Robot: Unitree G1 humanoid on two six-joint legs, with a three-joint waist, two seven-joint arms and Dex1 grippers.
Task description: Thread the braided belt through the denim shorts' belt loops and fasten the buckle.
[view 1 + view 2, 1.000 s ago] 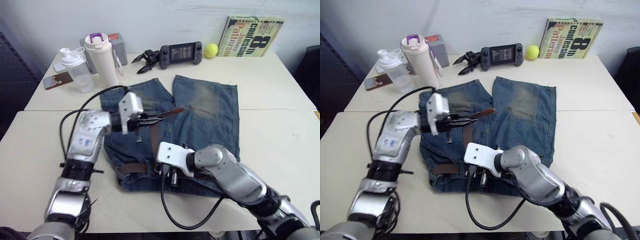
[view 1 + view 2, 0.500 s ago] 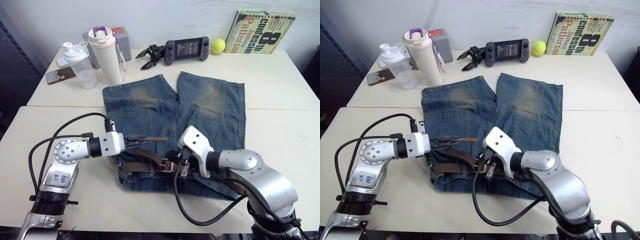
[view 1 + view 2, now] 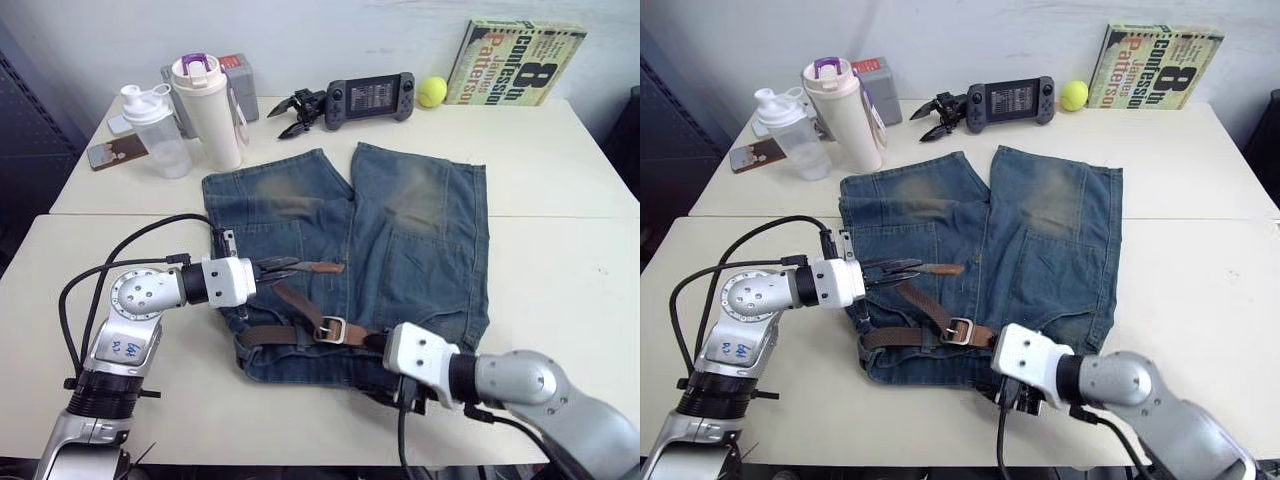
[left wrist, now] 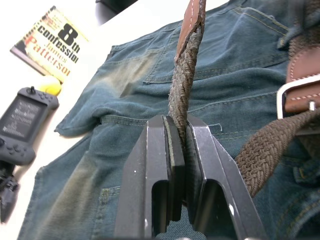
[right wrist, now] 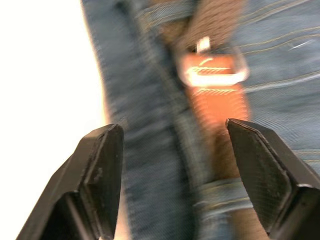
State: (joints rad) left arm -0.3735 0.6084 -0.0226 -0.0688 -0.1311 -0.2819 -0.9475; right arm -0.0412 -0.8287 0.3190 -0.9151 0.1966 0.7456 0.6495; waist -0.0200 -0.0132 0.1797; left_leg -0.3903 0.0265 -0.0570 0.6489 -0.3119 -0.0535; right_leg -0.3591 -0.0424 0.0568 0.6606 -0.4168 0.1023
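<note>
Near counter's front edge shorts (image 3: 400,230) lie flat, belt (image 3: 300,310) along waistband; left gripper (image 4: 181,145) jaws clamped on belt tip. Right wrist view: right gripper (image 5: 175,150) jaws apart over buckle (image 5: 212,67).

Braided belt (image 3: 300,312) across denim shorts (image 3: 400,230) waistband, tan tip lifted

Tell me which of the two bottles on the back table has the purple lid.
The taller cream bottle, standing next to the shorter clear shaker bottle, whose lid is white. The purple piece sits on top of its cap.
</note>
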